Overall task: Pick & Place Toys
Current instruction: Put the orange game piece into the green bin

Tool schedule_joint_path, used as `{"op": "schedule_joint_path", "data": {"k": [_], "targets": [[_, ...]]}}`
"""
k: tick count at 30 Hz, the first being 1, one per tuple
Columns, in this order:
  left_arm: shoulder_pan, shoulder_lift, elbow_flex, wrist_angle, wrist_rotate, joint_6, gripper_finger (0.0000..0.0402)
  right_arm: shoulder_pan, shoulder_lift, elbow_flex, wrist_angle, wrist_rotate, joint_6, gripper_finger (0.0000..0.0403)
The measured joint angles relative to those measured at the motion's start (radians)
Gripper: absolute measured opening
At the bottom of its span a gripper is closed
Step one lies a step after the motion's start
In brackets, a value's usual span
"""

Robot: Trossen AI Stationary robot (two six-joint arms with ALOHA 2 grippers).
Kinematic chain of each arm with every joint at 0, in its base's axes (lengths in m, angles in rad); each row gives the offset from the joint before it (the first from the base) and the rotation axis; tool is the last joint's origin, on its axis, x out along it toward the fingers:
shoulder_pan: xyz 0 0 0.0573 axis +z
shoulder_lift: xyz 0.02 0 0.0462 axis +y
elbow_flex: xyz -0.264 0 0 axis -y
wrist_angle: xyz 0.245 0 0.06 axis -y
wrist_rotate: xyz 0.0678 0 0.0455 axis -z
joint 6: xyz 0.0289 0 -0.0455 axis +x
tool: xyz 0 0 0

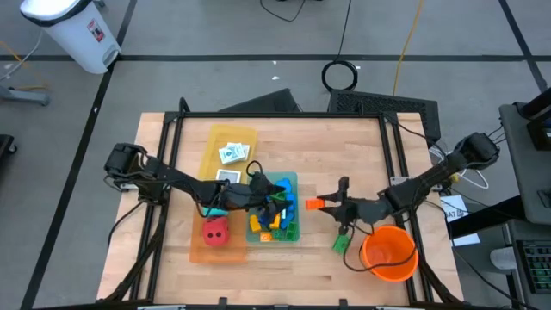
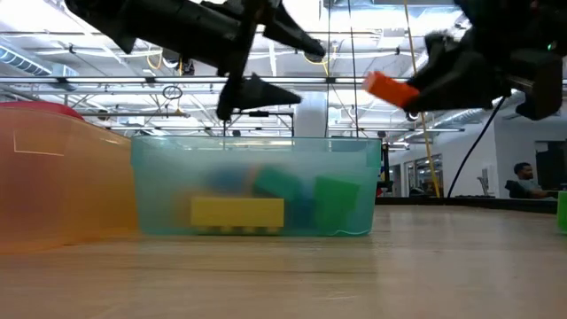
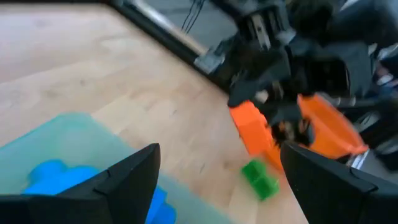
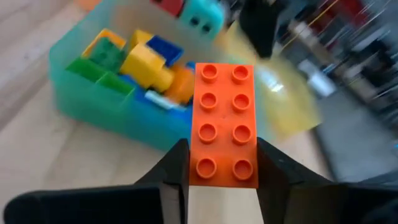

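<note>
The orange plastic building brick with eight studs (image 4: 224, 124) is up in the air, squeezed between the two dark fingers of the right pincer (image 1: 320, 205). It does not touch the wooden worktop (image 1: 344, 146). Just past the brick sits the see-through teal plastic tray (image 4: 93, 109) full of yellow, green and blue bricks, with a strip of bare wood between them. Below and behind this pincer a small green plastic brick (image 1: 341, 244) lies on the wood, close to the rim of the big orange plastic bucket (image 1: 389, 253). The left pincer (image 1: 263, 191) hangs over the teal tray, fingers spread wide and holding nothing.
</note>
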Motion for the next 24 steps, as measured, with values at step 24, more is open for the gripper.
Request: {"op": "schedule_joint_path", "data": {"k": [24], "targets": [[0.022,0.319,0.404,-0.118,0.099,0.105,0.0219,0.072,0.107,0.001,0.209,0.217,-0.193,0.0094]]}}
